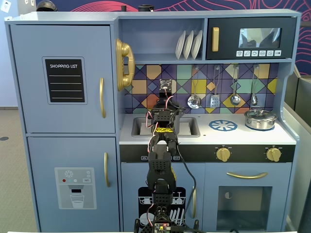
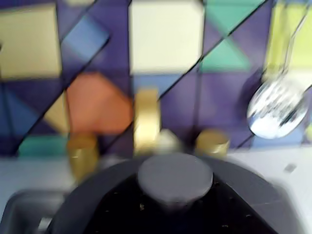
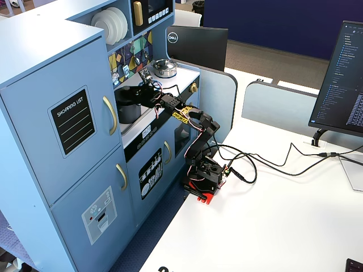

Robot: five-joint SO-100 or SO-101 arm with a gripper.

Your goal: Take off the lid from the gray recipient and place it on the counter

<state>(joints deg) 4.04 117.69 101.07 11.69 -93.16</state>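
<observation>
The lid [image 2: 174, 181] shows close only in the blurred wrist view; gripper's grasp unclear.

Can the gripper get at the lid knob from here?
Probably yes: in the wrist view the lid knob sits just ahead, uncovered. The gripper hovers over the gray recipient; jaw state unclear.

The black arm [image 3: 195, 139] is fixed at its base on the table and is bent at the elbow. From the elbow it is stretched forward and up. In both fixed views red and white wires are seen running along it. The gripper [image 3: 131, 93] is held out flat at the far end. Its fingers are hidden by the wrist in one fixed view, so open or closed cannot be told. The wrist view is blurred.
</observation>
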